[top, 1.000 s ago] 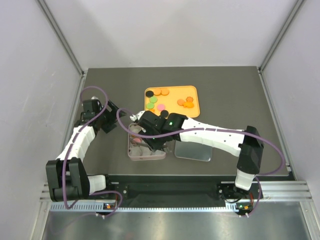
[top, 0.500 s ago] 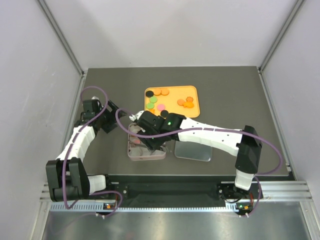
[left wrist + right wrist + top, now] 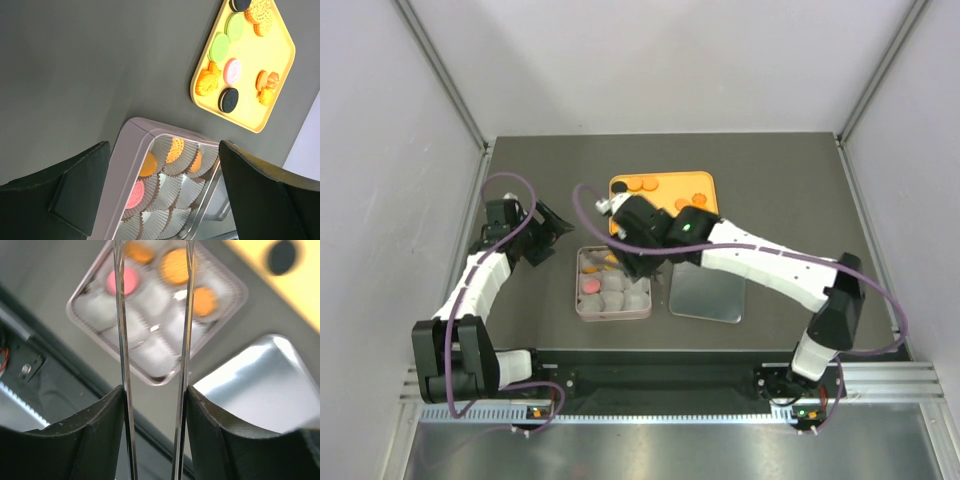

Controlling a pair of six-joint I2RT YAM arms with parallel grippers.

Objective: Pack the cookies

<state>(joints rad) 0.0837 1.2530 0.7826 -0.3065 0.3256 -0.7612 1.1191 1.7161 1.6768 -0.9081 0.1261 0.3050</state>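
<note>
Dark grey table between white walls carries one yellow tray, one square tin and one shiny lid. The lid lies flat just right of the tin, and the tray sits beyond both.

The tin is lined with white paper cups, nine as far as the right wrist view lets me count, in three rows of three. Four cookies sit in cups. Three are orange, toward the side facing the tray, and one is pink, by the tin's left wall. The remaining cups show only white paper.

On the tray, the left wrist view shows two black cookies, two green and one pink. It also shows several orange ones, but I cannot fix their number because some overlap and the frame edge cuts others.

The right gripper hangs above the tin's far edge, holding clear tweezers, their two thin arms spread apart with nothing between them. The left gripper is over the table to the left of the tin and points toward it, jaws wide apart and holding nothing.
</note>
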